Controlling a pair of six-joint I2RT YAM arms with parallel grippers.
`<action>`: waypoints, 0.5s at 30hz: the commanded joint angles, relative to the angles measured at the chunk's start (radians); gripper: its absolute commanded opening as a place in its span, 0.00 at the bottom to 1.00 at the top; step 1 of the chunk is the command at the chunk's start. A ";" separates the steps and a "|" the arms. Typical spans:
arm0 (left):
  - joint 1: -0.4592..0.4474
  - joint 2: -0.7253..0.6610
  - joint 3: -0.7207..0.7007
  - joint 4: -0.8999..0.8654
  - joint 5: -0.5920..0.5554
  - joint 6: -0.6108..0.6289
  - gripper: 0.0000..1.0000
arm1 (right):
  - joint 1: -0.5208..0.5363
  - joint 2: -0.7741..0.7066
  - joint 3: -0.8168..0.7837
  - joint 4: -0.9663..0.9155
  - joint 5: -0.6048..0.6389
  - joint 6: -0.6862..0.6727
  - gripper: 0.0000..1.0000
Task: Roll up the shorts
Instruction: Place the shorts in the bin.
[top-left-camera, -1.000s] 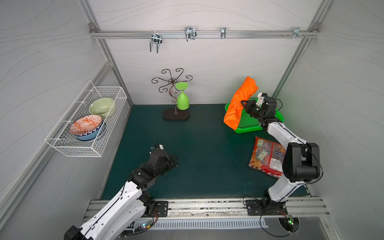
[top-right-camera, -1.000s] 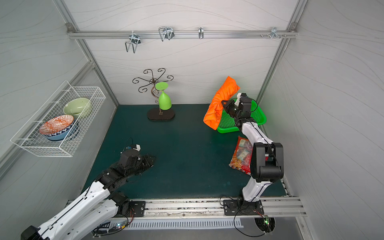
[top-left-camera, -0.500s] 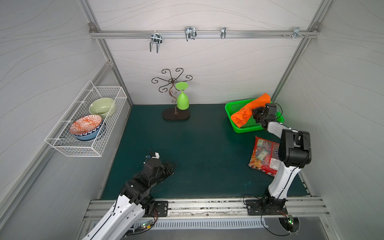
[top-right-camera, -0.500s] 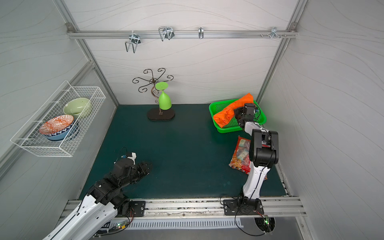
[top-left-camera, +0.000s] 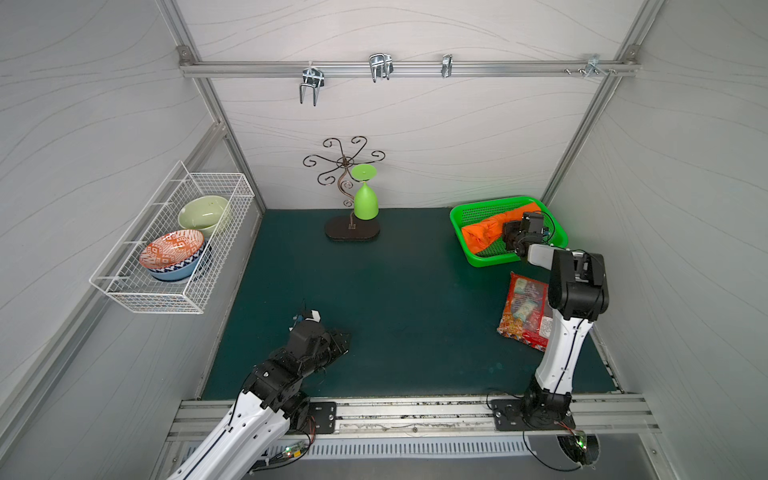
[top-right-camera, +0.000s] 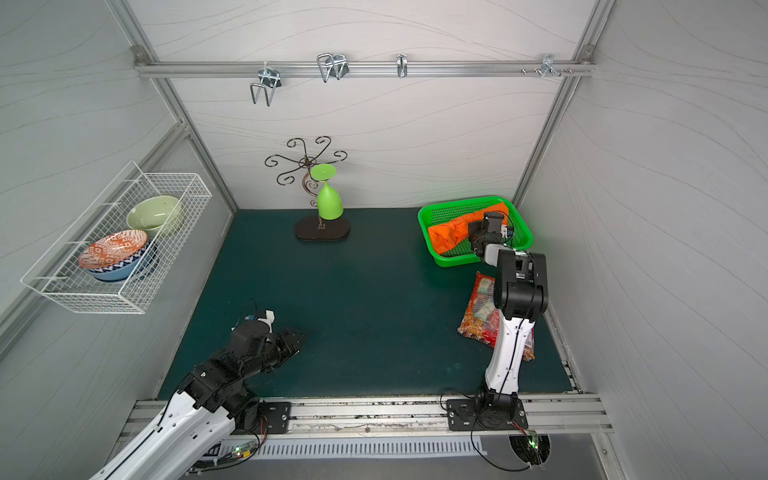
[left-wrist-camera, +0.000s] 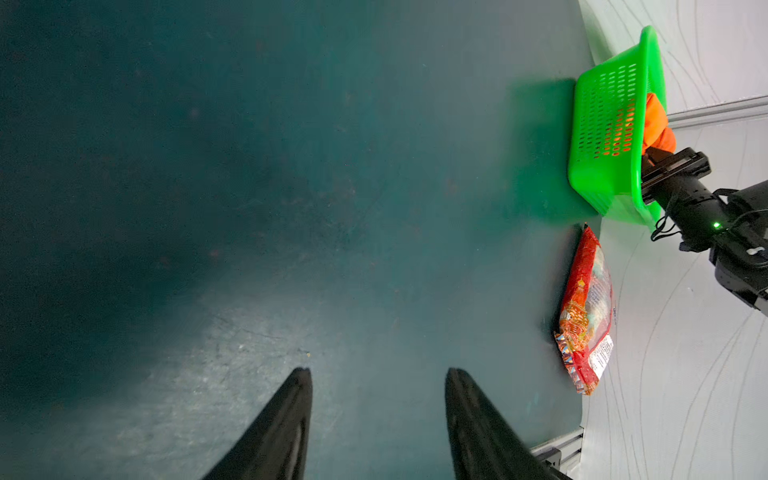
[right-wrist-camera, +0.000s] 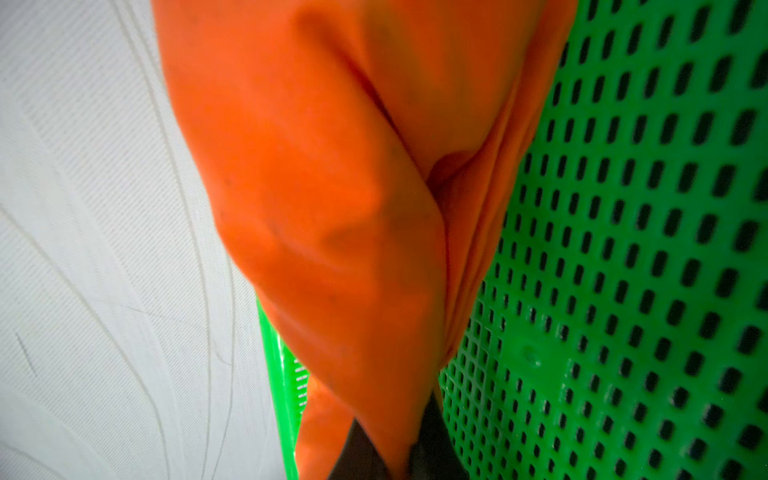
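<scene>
The shorts (top-left-camera: 492, 227) (top-right-camera: 453, 230) are a long bunched roll of orange cloth lying across the green basket (top-left-camera: 469, 216) (top-right-camera: 432, 216) at the back right in both top views. My right gripper (top-left-camera: 509, 235) (top-right-camera: 475, 235) reaches into the basket and is shut on the shorts; in the right wrist view the cloth (right-wrist-camera: 332, 199) is pinched between the dark fingertips (right-wrist-camera: 361, 453). My left gripper (top-left-camera: 343, 338) (top-right-camera: 299, 336) rests low near the front left, open with nothing between its fingers (left-wrist-camera: 286, 419). From the left wrist view the shorts (left-wrist-camera: 654, 124) show over the basket rim (left-wrist-camera: 606, 120).
A red-orange snack packet (top-left-camera: 523, 309) (top-right-camera: 482, 307) (left-wrist-camera: 586, 311) lies in front of the basket by the right arm. A scroll stand with a green glass (top-left-camera: 365, 203) is at the back. A wire basket (top-left-camera: 124, 291) with bowls hangs on the left wall.
The right gripper has lowered the shorts from held up high above the basket down into it. The left arm has drawn back toward the front left.
</scene>
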 joint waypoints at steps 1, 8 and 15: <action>-0.004 0.001 -0.004 0.059 0.013 -0.010 0.56 | 0.014 0.031 0.060 -0.009 0.012 0.005 0.09; -0.004 0.021 -0.013 0.084 0.011 -0.012 0.56 | 0.032 0.074 0.157 -0.223 0.005 -0.033 0.26; -0.003 0.037 -0.020 0.101 0.010 -0.024 0.56 | 0.021 0.060 0.209 -0.368 -0.021 -0.066 0.59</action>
